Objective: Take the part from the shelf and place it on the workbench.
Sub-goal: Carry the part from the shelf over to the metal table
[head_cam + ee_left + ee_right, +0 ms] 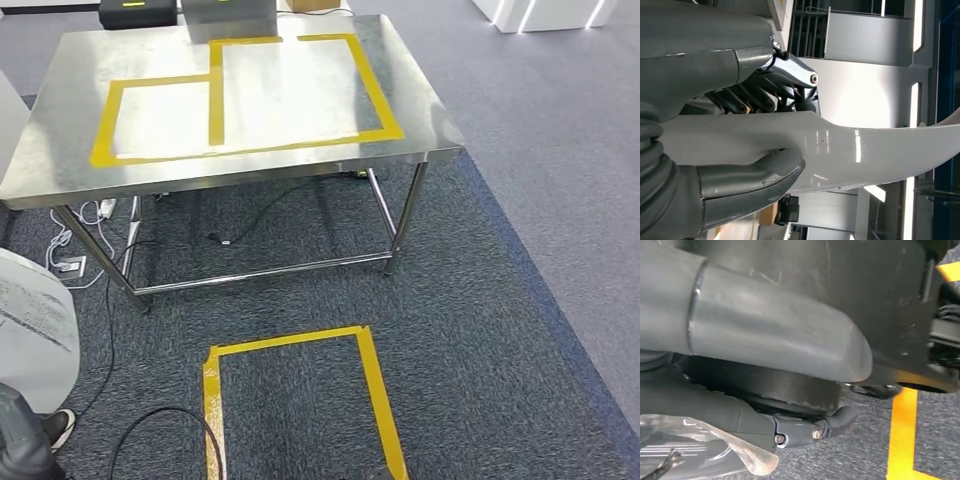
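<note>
Clearly the left robot hand (753,125) holds the part (866,150), a long, glossy white curved panel: in the left wrist view the thick grey thumb presses one face of it and the darker fingers (753,100) curl over the opposite face, so the part is clamped between them and runs out well past the fingertips. In the head view a white piece (34,330) at the left edge may be the same part, though I cannot tell for sure. The right robot hand (791,390) hangs over grey carpet (866,450) beside a yellow tape line (904,430); whether it holds anything I cannot tell. Ahead stands the steel counter (68,140), marked with yellow tape rectangles (226,90), and a further yellow tape outline (370,380) lies on the carpet before it.
</note>
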